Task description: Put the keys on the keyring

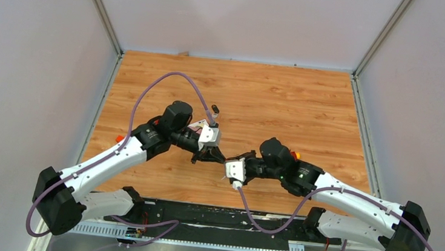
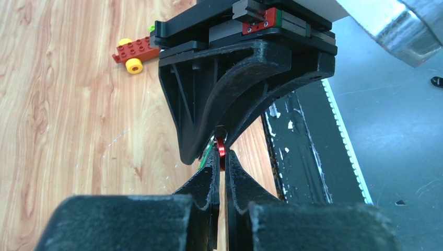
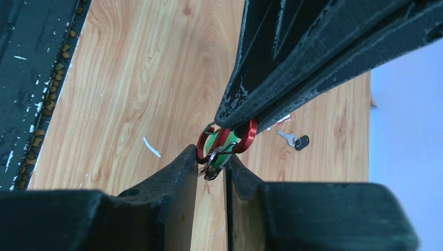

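The keyring [image 3: 249, 137], a small red loop, hangs above the table, and my left gripper [image 2: 221, 155] is shut on it edge-on. In the right wrist view the left fingers [image 3: 271, 78] come down from the upper right onto the loop. The green key [image 3: 225, 142] sits against the loop, its small metal ring [image 3: 213, 161] between my right gripper's [image 3: 210, 157] tips, which are closing on it. The black key [image 3: 301, 142] lies loose on the wood beyond. From above, both grippers meet tip to tip [image 1: 220, 160] near the table's front middle.
A red, yellow and green toy block cluster [image 2: 135, 52] lies on the wood to the right. The black base rail [image 2: 308, 151] runs along the table's near edge, on the near side of the grippers. A white scrap [image 3: 152, 147] lies on the wood.
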